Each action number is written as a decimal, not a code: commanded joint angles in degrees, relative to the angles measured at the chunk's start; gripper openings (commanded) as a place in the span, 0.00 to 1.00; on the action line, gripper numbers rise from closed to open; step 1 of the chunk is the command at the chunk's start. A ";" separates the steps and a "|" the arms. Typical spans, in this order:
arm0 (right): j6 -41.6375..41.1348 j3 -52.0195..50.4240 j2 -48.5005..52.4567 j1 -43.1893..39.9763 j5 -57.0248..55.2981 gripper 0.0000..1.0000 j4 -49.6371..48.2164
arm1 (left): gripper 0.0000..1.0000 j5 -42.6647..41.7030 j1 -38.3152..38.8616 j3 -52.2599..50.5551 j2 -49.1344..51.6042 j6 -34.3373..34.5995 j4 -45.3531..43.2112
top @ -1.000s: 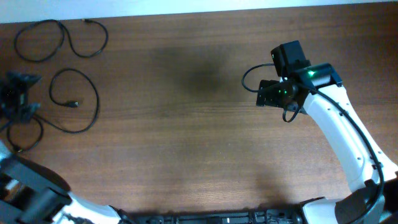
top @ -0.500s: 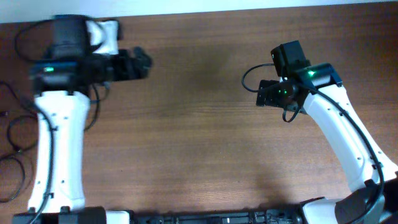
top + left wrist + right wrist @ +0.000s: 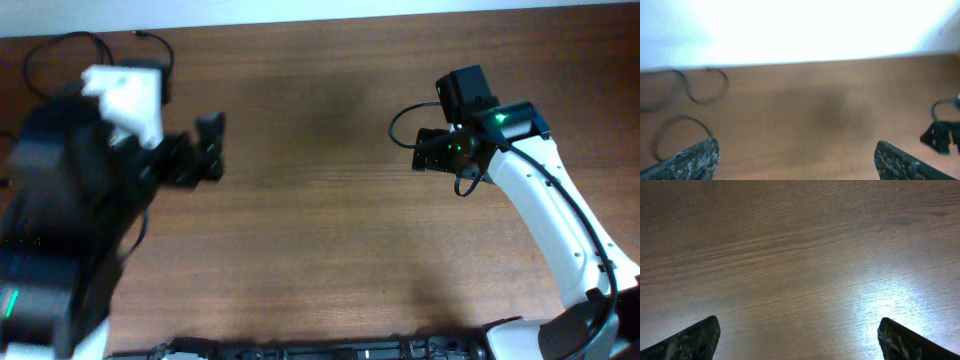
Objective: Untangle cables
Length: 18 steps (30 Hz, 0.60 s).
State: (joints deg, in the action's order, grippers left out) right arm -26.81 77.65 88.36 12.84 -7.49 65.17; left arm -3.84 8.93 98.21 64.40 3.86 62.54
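Observation:
Thin black cables lie in loose loops at the table's far left. In the overhead view only a loop (image 3: pixel 38 50) and a plug end (image 3: pixel 150 36) show; my raised, blurred left arm hides the others. In the left wrist view one curled cable (image 3: pixel 715 95) and a second loop (image 3: pixel 677 120) lie apart on the wood. My left gripper (image 3: pixel 210 148) is open and empty, high above the table right of the cables; its fingertips frame the wrist view (image 3: pixel 797 165). My right gripper (image 3: pixel 418 150) is open and empty over bare wood (image 3: pixel 800 342), far from the cables.
The brown wooden table (image 3: pixel 320 230) ends at a white back edge (image 3: pixel 300 10). The right arm (image 3: pixel 942 135) shows at the right edge of the left wrist view. The right arm's own thick black wire (image 3: pixel 400 122) loops beside its wrist.
My left arm has swung from the far left edge over the cables and risen toward the camera, now covering most of them. The right arm has not moved.

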 commanded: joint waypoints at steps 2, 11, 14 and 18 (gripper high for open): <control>-0.04 0.02 0.17 -0.11 -0.70 0.98 0.00 | 0.99 6.88 -0.20 0.42 -6.23 -0.92 -0.11; -0.04 0.02 0.17 -0.11 -0.70 0.98 0.00 | 0.99 6.82 -0.20 0.42 -11.26 -0.92 0.39; -0.04 0.02 0.17 -0.11 -0.70 0.98 -0.02 | 0.99 6.82 -0.20 0.42 -11.28 -0.90 0.44; -0.04 0.02 0.22 -0.11 -0.72 0.98 0.00 | 0.99 6.82 -0.20 0.42 -11.28 -0.90 1.03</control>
State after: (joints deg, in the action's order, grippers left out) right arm -26.81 77.65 88.36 12.82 -7.51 65.17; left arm 2.02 8.93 98.50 53.19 3.86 63.18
